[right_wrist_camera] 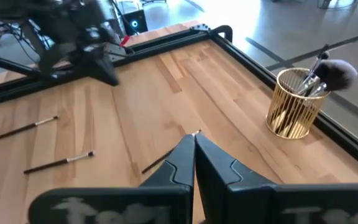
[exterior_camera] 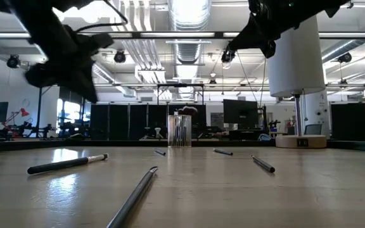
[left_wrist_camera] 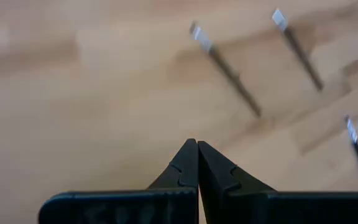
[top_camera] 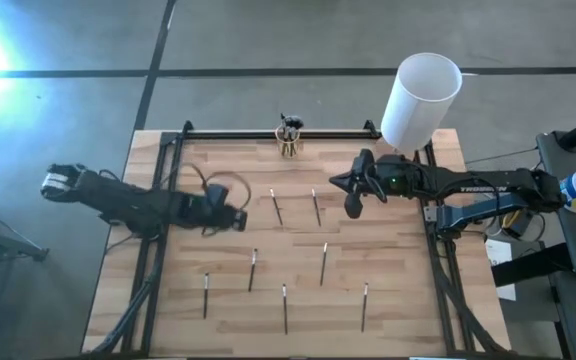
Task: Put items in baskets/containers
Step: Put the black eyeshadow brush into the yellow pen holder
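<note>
**Both pincers pressed together, brushes scattered on the worktop**

In the overhead view, the left pincer hovers at about 9 o'clock of the worktop, its fingers pressed together and holding nothing. Seven brushes lie loose across the middle and 6 o'clock area. The cup stands at 12 o'clock with a fluffy-headed brush inside. The right pincer hangs at 2 o'clock, likewise pressed together, near the white cylinder.
</note>
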Motion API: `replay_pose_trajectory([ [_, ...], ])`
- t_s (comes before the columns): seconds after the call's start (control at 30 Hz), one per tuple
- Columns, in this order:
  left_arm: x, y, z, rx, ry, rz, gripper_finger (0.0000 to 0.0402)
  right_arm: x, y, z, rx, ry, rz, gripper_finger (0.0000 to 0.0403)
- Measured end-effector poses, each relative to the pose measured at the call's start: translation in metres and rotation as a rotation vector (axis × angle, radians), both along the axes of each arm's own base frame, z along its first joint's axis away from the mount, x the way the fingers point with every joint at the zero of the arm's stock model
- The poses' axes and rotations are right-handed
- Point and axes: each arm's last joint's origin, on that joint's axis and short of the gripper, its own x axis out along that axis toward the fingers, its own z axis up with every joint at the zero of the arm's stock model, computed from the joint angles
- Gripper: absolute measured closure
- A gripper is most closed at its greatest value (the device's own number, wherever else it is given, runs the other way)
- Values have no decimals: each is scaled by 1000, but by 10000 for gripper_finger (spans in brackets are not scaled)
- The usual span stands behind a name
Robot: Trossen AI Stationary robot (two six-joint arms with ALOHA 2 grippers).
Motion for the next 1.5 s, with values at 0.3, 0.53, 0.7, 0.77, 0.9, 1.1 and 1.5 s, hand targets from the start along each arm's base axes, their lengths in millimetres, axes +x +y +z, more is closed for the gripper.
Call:
replay_pose_trajectory([
  [0.3,-19,-55,-3,-262,186,169,401,-1,0,1,-12,-1,5,394],
  [0.53,-12,-76,-24,-434,271,266,378,1,1,-1,-21,12,35,394],
  [0.7,-7,-82,-35,-502,319,293,325,1,1,-1,-33,15,43,394],
  [0.77,-8,-84,-41,-539,363,305,305,1,1,-1,-37,16,45,394],
  [0.9,-9,-87,-48,-573,415,342,281,1,1,-1,-37,16,44,394],
  [1.1,-6,-90,-55,-581,436,347,282,1,1,-1,-38,16,42,394],
  [1.5,-5,-100,-70,-589,508,345,326,1,1,-1,-44,17,44,394],
])
